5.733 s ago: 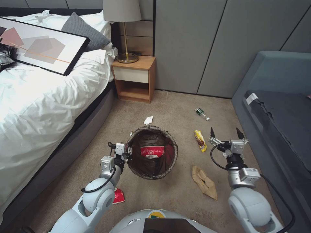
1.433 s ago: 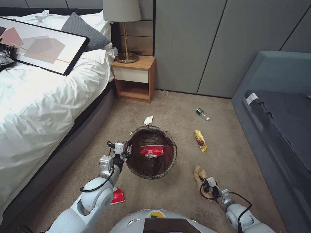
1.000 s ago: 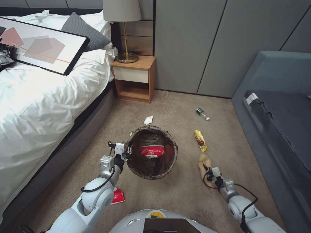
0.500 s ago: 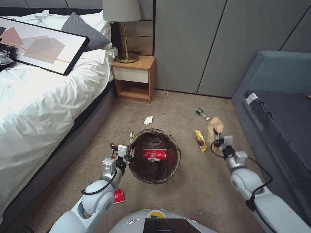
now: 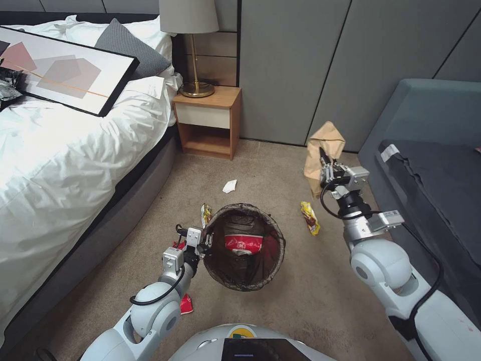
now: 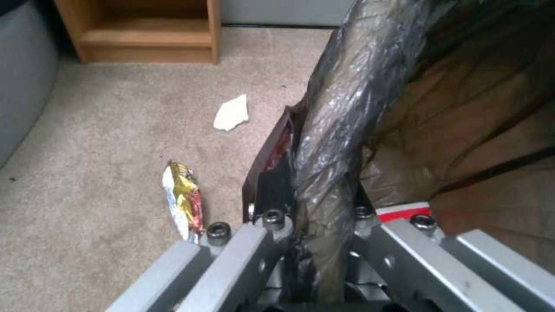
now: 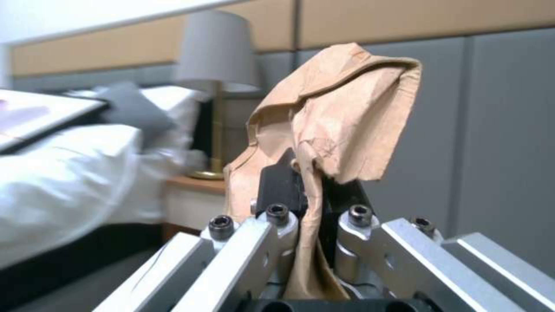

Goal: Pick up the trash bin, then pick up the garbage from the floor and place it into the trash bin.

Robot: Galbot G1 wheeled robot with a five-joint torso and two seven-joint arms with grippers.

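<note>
**Paper bag lifted, bin held at rim**

Crumpled brown paper bag (image 5: 323, 150) pinched in jaws of right gripper (image 5: 324, 161), raised high above the floor (image 5: 300, 291), right of the trash bin (image 5: 244, 246). Bin rim clamped between jaws of left gripper (image 5: 203, 240); red cup (image 5: 242, 242) inside. Yellow wrapper (image 5: 310, 217) on open carpet between bin and sofa edge (image 5: 381, 200).

Both arms are glossy white with round ball-like joints, grey metal wrist blocks and looping black cables. The right gripper (image 5: 324, 161) and left gripper (image 5: 204, 239) have silver finger links fastened by black hex-socket screws and black fingertips (image 7: 277, 184). At the frame's bottom centre, the white torso carries a dark screen.
</note>
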